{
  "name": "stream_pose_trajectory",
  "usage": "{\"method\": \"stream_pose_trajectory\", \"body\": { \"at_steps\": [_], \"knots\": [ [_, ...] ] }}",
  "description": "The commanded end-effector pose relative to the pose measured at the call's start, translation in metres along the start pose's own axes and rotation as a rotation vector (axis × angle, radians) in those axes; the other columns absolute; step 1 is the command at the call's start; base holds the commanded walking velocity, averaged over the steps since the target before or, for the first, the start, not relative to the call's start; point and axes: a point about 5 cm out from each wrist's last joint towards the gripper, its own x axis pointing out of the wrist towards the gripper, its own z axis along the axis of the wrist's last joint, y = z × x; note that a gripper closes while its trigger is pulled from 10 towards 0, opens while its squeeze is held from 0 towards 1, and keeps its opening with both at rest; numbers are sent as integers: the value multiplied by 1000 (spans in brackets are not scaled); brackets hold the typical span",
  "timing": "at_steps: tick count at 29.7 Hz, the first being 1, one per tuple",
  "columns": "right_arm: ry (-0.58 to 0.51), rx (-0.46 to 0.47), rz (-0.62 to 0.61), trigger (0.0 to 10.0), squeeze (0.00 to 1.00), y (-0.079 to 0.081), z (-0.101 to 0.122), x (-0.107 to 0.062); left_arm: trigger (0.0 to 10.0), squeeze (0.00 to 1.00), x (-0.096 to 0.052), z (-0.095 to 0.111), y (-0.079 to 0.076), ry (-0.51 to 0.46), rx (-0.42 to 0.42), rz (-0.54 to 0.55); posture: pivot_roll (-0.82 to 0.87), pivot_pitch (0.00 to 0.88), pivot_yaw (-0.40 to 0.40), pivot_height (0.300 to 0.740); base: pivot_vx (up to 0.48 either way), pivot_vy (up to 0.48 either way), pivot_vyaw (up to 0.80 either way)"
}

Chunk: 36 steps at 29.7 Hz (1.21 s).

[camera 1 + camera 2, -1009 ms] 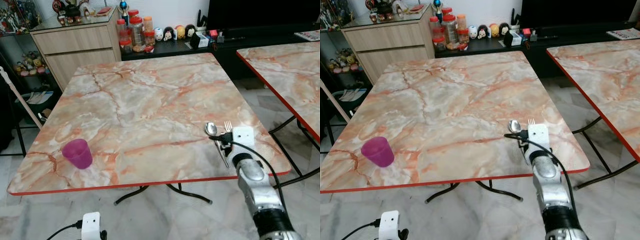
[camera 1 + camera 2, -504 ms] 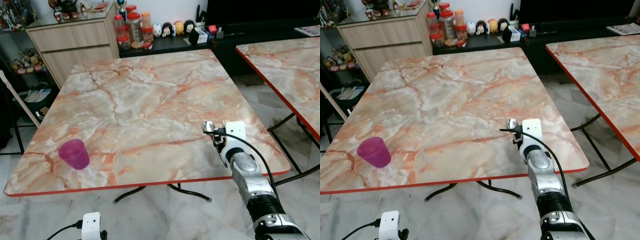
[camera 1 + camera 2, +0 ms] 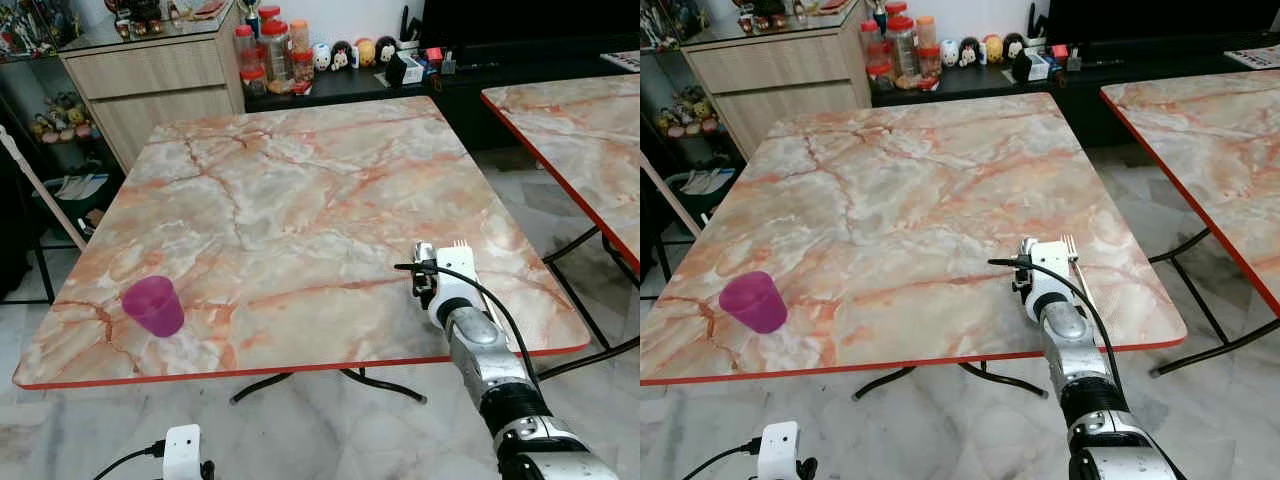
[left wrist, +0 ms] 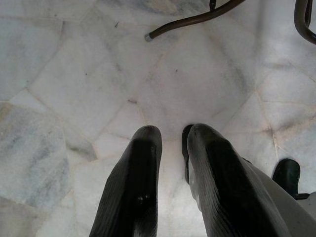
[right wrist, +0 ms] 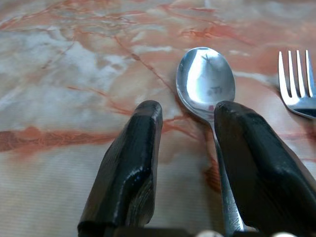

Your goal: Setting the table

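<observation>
A steel spoon (image 5: 205, 79) and a fork (image 5: 296, 84) lie side by side near the front right of the marble-patterned table (image 3: 300, 180). My right gripper (image 5: 185, 111) hovers low over the spoon, open. The spoon's bowl sits just beyond the fingertips and its handle runs along the inner edge of one finger (image 5: 247, 148). From the head, the white wrist housing (image 3: 455, 270) covers most of the spoon, and the fork's tines (image 3: 1069, 243) poke out beside it. A pink cup (image 3: 153, 305) stands upright near the front left edge. My left gripper (image 4: 170, 136) hangs idle over the floor, shut.
A second marble table (image 3: 580, 120) stands to the right across a narrow gap. Behind are a wooden cabinet (image 3: 150, 80), jars (image 3: 270, 50) and a black console (image 3: 480, 70). A pale stick (image 3: 40, 200) leans at the left. Table legs (image 4: 197, 17) curve across the marble floor.
My right gripper has moved left over the spoon, so the wrist now hides most of its bowl from the head. The view has shifted slightly. The cup, spoon and fork stay put.
</observation>
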Motion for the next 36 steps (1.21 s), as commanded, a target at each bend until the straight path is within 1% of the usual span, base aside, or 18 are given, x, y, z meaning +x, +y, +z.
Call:
{"method": "stream_pose_trajectory", "body": {
  "at_steps": [1,5,13,14,15,16,17,22,23,28,30,31,36],
  "knots": [
    [-28,3,9,10000,0,6,9,4,10000,0,-1,-3,5,17,6,7,35,45,91,740,0,0,0],
    [-41,1,4,10000,0,8,11,5,10000,0,-1,-4,5,18,6,7,36,48,91,740,0,0,0],
    [-35,7,-28,10000,0,1,10,5,10000,0,-2,-7,6,28,18,1,27,41,96,740,0,0,0],
    [-31,14,-28,10000,624,0,8,5,10000,0,-2,-7,6,29,21,-1,27,34,97,740,0,0,0],
    [-31,16,-28,10000,855,0,8,4,10000,0,-2,-7,6,29,22,-2,26,34,97,740,0,0,0],
    [-31,17,-28,10000,855,0,8,4,10000,0,-2,-6,6,28,23,-2,26,34,97,740,0,0,0],
    [-32,20,-26,10000,1000,0,8,4,10000,0,-2,-6,5,28,23,-3,27,31,96,740,0,0,0],
    [-38,17,-31,10000,1000,0,9,4,10000,0,-1,-5,5,27,26,-5,27,24,94,740,0,0,0],
    [-44,14,-30,10000,0,0,10,4,10000,0,-1,-5,5,27,28,-6,28,21,93,740,0,0,0],
    [-42,15,-25,10000,0,0,7,2,10000,0,-2,-5,5,27,30,-6,28,13,91,740,0,0,0],
    [-33,22,-26,10000,0,0,5,2,10000,0,-2,-5,5,28,31,-7,25,9,92,740,0,0,0],
    [-13,34,-38,10000,0,-2,-1,1,10000,0,-2,-6,5,30,34,-9,26,6,92,740,0,0,0],
    [14,55,-57,10000,0,-3,-6,0,10000,0,-2,-6,5,34,41,-15,24,0,94,740,0,0,0]
  ]
}}
